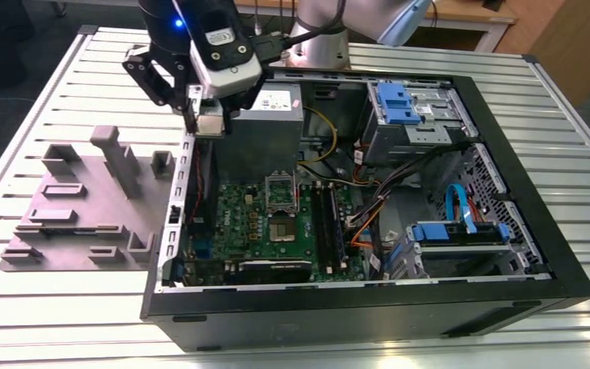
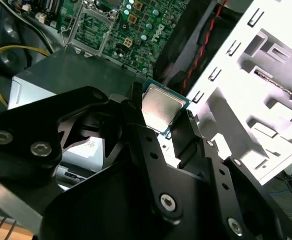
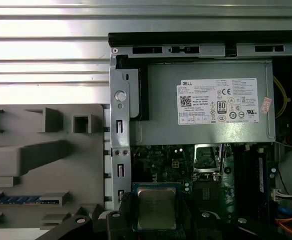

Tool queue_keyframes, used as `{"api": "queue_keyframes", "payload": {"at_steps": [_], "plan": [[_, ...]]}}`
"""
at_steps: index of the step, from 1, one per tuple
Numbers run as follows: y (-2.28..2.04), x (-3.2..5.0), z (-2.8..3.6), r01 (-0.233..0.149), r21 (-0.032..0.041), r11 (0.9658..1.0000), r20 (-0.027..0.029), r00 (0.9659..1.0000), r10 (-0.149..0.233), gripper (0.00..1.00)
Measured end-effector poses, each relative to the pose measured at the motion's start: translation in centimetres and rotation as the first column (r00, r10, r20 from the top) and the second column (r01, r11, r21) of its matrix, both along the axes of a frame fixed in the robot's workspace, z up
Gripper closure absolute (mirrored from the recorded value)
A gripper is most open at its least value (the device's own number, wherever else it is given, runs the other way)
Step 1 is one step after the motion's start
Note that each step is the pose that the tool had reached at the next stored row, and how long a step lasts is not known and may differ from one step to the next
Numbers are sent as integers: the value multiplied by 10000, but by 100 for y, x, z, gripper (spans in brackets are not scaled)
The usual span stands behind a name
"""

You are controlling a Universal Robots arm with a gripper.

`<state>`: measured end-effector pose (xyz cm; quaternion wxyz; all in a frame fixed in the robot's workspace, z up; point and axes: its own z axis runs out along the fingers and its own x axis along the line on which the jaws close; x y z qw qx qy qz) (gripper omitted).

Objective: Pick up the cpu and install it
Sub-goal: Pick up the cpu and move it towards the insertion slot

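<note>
Cpu (image 3: 156, 207) held above computer case (image 1: 356, 311) wall
Silver-grey top, thin greenish rim (flat, square); clamped by its edges between gripper (image 2: 162, 114) fingers.

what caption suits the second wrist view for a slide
The fingers grip the cpu, with the motherboard and socket frame beyond

Arm (image 1: 321, 31): silver-grey, enters from the top of the exterior view, wrist turned downward.
End effector (image 1: 208, 119): black, two fingers (image 2: 188, 137) pointing down.
Grip: fingers closed on opposite edges of the cpu (image 2: 158, 107), held in the air.
</note>
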<state>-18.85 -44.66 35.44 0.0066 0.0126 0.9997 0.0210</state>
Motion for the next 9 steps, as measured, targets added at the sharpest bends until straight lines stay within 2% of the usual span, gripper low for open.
{"api": "queue_keyframes", "payload": {"at_steps": [9], "plan": [[0, 117, -1, -1, 0, 10000, 0, 10000, 1, 53]]}}
